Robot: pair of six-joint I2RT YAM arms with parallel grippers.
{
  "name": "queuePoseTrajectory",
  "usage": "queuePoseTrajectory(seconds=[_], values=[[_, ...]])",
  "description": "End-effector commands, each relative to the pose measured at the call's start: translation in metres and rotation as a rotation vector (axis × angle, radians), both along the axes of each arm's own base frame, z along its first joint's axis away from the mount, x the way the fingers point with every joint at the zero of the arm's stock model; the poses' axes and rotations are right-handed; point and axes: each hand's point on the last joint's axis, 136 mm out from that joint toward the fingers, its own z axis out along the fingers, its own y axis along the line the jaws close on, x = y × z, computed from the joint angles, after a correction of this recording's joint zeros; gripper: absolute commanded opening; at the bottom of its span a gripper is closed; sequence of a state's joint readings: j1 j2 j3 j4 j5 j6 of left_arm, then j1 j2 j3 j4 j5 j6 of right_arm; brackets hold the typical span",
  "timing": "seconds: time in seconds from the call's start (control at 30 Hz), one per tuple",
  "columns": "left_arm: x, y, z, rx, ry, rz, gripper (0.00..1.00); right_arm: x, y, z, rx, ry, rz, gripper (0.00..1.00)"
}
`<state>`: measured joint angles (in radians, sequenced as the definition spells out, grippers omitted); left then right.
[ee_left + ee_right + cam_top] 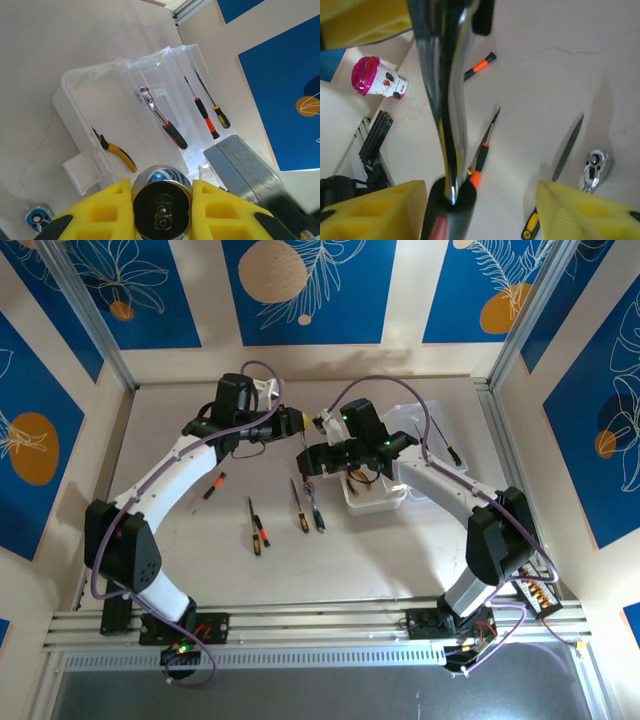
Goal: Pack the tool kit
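Observation:
My left gripper (161, 200) is shut on the round chrome head of a metal ratchet (161, 186). The ratchet's shaft (442, 85) runs down to its black-and-red handle, which lies between the jaws of my right gripper (480, 210). The handle rests against the left finger (375, 212), and a wide gap separates it from the right finger, so that gripper is open. Both grippers meet above the table's middle, left (296, 425) and right (310, 458). The clear plastic box (90, 100) stands open with yellow-handled pliers (119, 151) and another ratchet (162, 121) in it.
Several thin screwdrivers (214, 485) lie on the table in front of the grippers (256, 527) (299, 508). Two more (205, 116) lie at the far side of the box. A small ratchet head (594, 170) rests on the table. A pink-lidded cup (377, 77) stands far off.

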<state>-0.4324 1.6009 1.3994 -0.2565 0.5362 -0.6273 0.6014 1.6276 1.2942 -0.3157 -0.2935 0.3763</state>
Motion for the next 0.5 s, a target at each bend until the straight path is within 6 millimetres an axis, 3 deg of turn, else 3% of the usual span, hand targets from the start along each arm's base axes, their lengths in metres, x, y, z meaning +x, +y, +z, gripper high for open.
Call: queuePoseTrajectory(seconds=[0.0, 0.03, 0.17, 0.2, 0.23, 0.3, 0.37, 0.47], values=[[-0.003, -0.011, 0.017, -0.059, -0.043, -0.041, 0.0, 0.007, 0.012, 0.02, 0.05, -0.046, -0.003, 0.42], [-0.004, -0.013, 0.016, -0.061, -0.041, -0.046, 0.0, 0.007, 0.013, 0.021, 0.052, -0.049, -0.003, 0.37], [-0.006, -0.013, 0.009, -0.061, -0.035, -0.054, 0.0, 0.007, 0.012, 0.026, 0.052, -0.06, -0.015, 0.0], [-0.007, -0.013, 0.008, -0.057, -0.035, -0.058, 0.0, 0.007, 0.01, 0.026, 0.048, -0.065, -0.016, 0.0], [-0.007, -0.012, 0.007, -0.045, -0.04, -0.064, 0.08, 0.006, 0.008, 0.025, 0.037, -0.066, -0.016, 0.0], [-0.006, -0.002, 0.006, 0.026, -0.066, -0.056, 0.38, 0.008, 0.0, 0.023, 0.002, -0.071, -0.029, 0.0], [-0.002, 0.026, 0.003, 0.186, -0.103, 0.002, 0.67, 0.01, -0.017, 0.017, -0.061, -0.073, -0.056, 0.0], [0.004, 0.079, 0.002, 0.424, -0.149, 0.127, 1.0, 0.016, -0.056, 0.01, -0.157, -0.071, -0.122, 0.0]])
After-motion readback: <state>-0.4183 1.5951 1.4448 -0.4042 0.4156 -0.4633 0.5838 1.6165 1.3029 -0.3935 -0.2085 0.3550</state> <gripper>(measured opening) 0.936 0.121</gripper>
